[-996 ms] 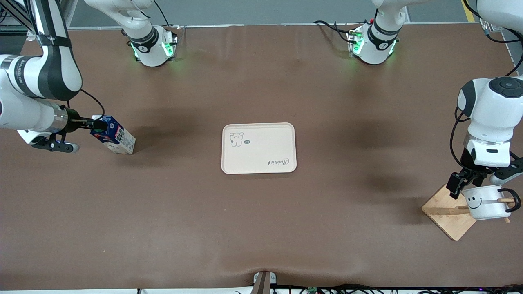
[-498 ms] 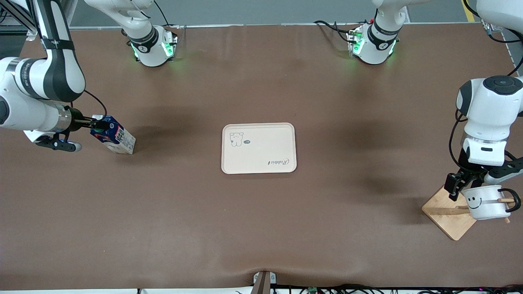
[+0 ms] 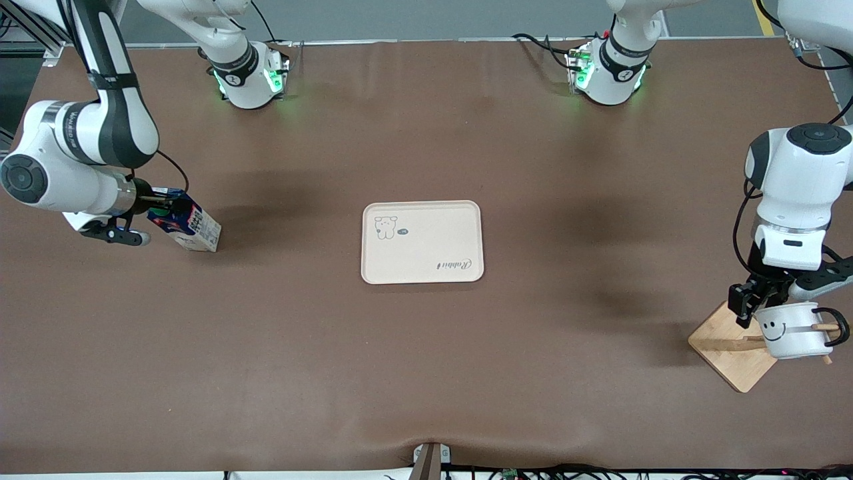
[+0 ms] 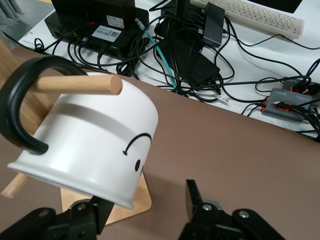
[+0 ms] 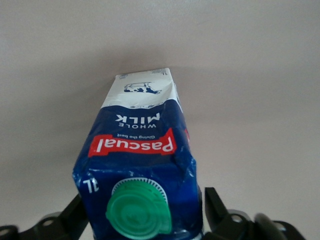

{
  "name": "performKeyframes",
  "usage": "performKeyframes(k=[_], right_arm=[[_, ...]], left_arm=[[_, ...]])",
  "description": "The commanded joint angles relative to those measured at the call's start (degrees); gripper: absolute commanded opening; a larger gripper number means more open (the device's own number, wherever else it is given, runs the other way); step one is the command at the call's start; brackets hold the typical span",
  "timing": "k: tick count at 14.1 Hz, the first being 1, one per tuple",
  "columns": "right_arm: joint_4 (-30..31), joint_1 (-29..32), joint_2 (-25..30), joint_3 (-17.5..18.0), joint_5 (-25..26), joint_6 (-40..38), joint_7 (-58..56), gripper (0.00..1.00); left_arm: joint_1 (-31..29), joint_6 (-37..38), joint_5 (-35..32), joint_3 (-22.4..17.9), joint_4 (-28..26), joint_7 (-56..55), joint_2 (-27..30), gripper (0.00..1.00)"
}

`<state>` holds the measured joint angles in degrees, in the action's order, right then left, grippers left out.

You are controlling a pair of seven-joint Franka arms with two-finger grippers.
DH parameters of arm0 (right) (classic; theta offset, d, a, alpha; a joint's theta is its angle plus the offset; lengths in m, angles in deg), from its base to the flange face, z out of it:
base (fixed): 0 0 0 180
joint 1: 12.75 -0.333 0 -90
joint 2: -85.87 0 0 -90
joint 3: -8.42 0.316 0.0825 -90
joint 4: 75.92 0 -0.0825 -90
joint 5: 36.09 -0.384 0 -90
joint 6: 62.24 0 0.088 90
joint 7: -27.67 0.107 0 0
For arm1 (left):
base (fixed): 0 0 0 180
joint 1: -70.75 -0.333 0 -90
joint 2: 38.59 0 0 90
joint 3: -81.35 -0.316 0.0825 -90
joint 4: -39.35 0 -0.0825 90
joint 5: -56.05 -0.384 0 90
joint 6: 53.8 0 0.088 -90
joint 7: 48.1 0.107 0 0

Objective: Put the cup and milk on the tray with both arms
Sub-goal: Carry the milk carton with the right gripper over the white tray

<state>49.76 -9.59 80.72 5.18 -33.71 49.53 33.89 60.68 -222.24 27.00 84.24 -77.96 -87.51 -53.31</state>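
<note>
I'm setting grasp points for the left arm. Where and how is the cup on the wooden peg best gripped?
Grip the cup by its rim wall, one finger inside, one outside, opposite the handle. It hangs tilted on the peg through its handle, so the body is too wide. The left gripper already straddles that rim.

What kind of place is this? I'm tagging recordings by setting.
Most likely a robotics lab bench, not a home. Two arms are bolted at the edge of a brown-covered table, their bases lit green. Just off the table sit a keyboard and a tangle of cables.
</note>
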Motion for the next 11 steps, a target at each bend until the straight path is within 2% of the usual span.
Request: performKeyframes(k=[1, 2, 3, 5, 8, 11], right_arm=[[0.1, -1.14, 1.19, 0.43, 0.61, -1.01, 1.17, 0.19], [-1.9, -1.32, 1.1, 0.43, 0.61, -3.38, 1.17, 0.09], [-4.27, -1.23, 0.93, 0.52, 0.26, -6.36, 1.25, 0.07], [-10.59, -1.84, 0.75, 0.61, -1.93, -14.34, 1.17, 0.07], [-23.51, -8.24, -0.91, 0.52, -4.66, -27.27, 2.21, 0.07], [-32.14, -14.22, -3.63, 0.52, -10.0, -31.26, 4.76, 0.07]], left_arm=[[-0.47, -1.01, -2.5, -0.16, -0.29, -1.02, -0.14, 0.5], [-0.47, -1.01, -2.59, -0.25, -0.29, -0.93, -0.14, 0.45], [-0.47, -1.01, -2.59, -0.25, -0.21, -0.93, -0.23, 0.42], [-0.47, -1.01, -2.59, -0.34, -0.21, -0.93, -0.4, 0.35], [-0.38, -1.01, -2.68, -0.34, -0.12, -0.84, -0.4, 0.21], [-0.38, -1.01, -2.68, -0.34, -0.03, -0.84, -0.49, 0.08]])
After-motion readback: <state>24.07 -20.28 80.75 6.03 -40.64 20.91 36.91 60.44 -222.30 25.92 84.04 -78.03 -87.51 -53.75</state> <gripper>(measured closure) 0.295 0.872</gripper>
